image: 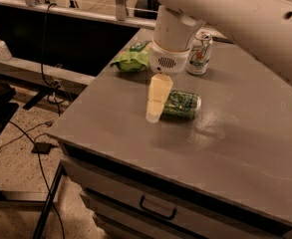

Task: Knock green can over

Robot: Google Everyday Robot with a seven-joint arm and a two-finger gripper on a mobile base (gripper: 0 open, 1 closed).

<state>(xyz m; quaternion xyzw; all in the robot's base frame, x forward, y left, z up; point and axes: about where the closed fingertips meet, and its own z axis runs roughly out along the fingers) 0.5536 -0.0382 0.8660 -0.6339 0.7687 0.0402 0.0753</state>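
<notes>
The green can [181, 104] lies on its side on the grey table [235, 133], its silver top pointing right. My gripper [155, 114] hangs from the white arm just left of the can, its pale fingers pointing down in front of the can's left end. The fingers hide that end of the can.
A white can with a green and red logo [199, 54] stands upright behind the green can. A light green snack bag [133, 60] lies at the table's back left. The table's left edge is well to the left of the gripper. Drawers with a handle [158, 209] are below the front edge.
</notes>
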